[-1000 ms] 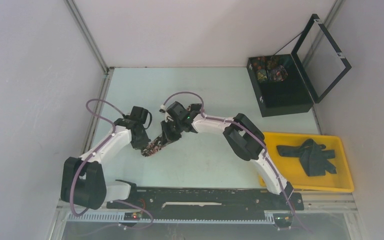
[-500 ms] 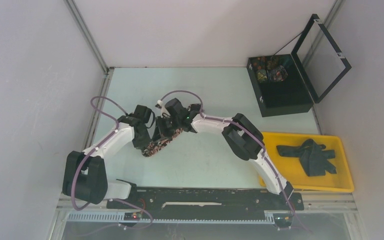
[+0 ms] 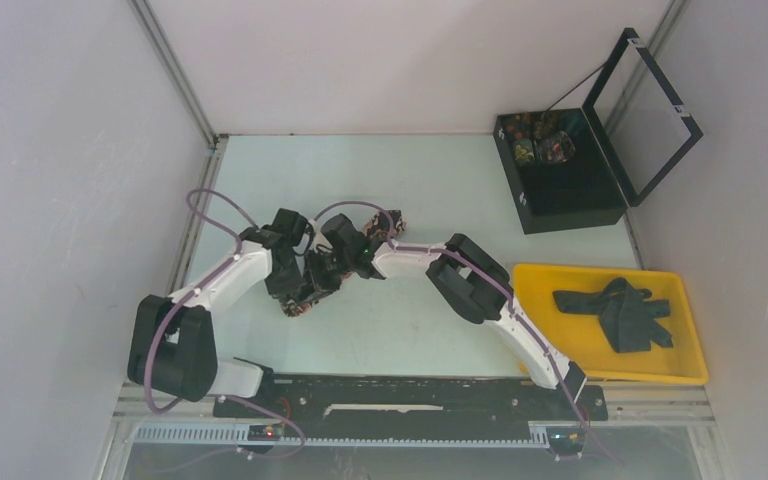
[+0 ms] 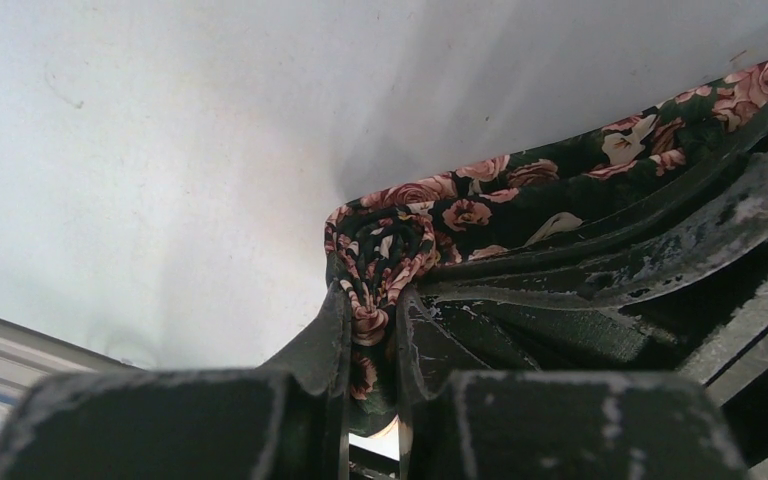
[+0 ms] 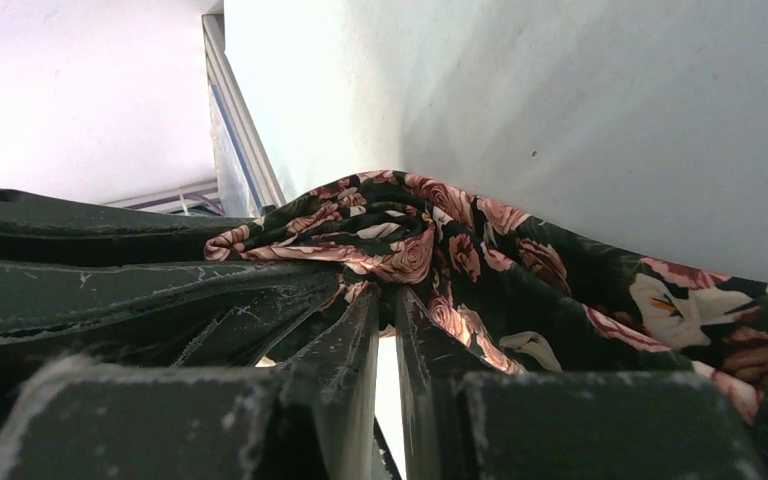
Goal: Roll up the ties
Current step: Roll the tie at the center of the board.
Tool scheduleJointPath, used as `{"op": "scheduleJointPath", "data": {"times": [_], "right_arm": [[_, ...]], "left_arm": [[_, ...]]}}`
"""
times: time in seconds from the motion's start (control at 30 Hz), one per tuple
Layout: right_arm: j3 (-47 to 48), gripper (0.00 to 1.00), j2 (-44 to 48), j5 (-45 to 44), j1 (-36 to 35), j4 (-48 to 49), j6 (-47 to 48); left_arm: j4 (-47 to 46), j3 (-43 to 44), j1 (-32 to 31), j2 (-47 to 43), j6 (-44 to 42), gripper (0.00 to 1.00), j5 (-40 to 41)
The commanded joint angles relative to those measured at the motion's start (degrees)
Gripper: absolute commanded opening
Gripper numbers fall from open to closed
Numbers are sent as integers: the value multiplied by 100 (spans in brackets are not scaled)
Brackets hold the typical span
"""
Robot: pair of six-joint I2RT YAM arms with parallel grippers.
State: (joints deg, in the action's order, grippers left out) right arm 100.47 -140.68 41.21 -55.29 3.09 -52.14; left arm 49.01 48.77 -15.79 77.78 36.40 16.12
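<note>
A black tie with pink roses (image 3: pixel 312 292) lies bunched on the pale table left of centre. My left gripper (image 3: pixel 295 283) is shut on its rolled end; the left wrist view shows the fabric (image 4: pixel 430 215) pinched between the fingers (image 4: pixel 332 330). My right gripper (image 3: pixel 335 268) meets it from the right and is shut on the same tie, whose cloth (image 5: pixel 520 265) spreads from the fingertips (image 5: pixel 415 320). The other end of the tie (image 3: pixel 392 218) pokes out behind the right wrist. Dark plain ties (image 3: pixel 622 312) lie piled in the yellow tray (image 3: pixel 695 372).
An open black box (image 3: pixel 560 190) with rolled patterned ties stands at the back right, its lid raised. The yellow tray sits at the right front. Purple cables loop over both arms. A metal frame rail (image 3: pixel 195 215) borders the table's left edge.
The right gripper has closed in on the left one, the right wrist moving left and turning. The tie between them has bunched up shorter.
</note>
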Motion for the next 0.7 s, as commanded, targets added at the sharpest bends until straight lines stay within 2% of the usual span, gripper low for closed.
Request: {"op": "scheduleJointPath", "data": {"times": [0.0,0.47,0.67], "right_arm": [[82,15,173,24,-27,128,68],[-1313,14,1816,-872,622,-701,1021],[-1720,14,2174,-1057,803,-756,1174]], "left_arm": [[46,364,-177,200,-7,0,194],[106,675,-624,1226,297,0,661],[66,786,-636,1500,485,0,656]]}}
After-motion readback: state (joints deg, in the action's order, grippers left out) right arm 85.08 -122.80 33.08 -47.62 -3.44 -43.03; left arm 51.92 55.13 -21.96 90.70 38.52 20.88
